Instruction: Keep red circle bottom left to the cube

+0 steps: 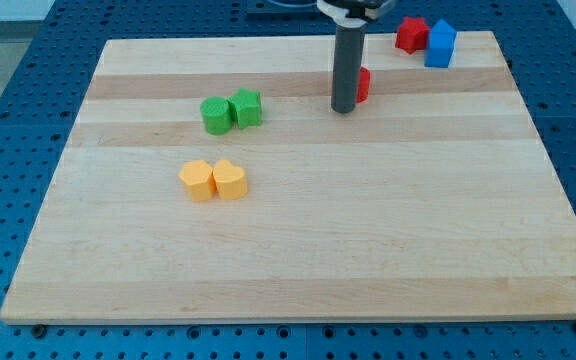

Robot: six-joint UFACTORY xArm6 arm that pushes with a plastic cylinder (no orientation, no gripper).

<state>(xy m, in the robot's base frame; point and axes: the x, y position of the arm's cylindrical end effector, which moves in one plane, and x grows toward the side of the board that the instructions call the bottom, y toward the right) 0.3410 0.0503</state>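
Note:
The red circle (364, 84) lies near the view's top centre, mostly hidden behind my rod. My tip (344, 109) rests on the board, touching or nearly touching the circle's left side. The blue cube (440, 44) stands at the view's top right, with a red star-shaped block (411, 34) touching its left side. The red circle lies to the bottom left of the cube, a short way apart from it.
A green circle (215, 116) and a green star (247, 107) sit together left of my tip. A yellow hexagon (197, 181) and a yellow heart (230, 180) sit together lower left. The wooden board (368, 250) lies on a blue perforated table.

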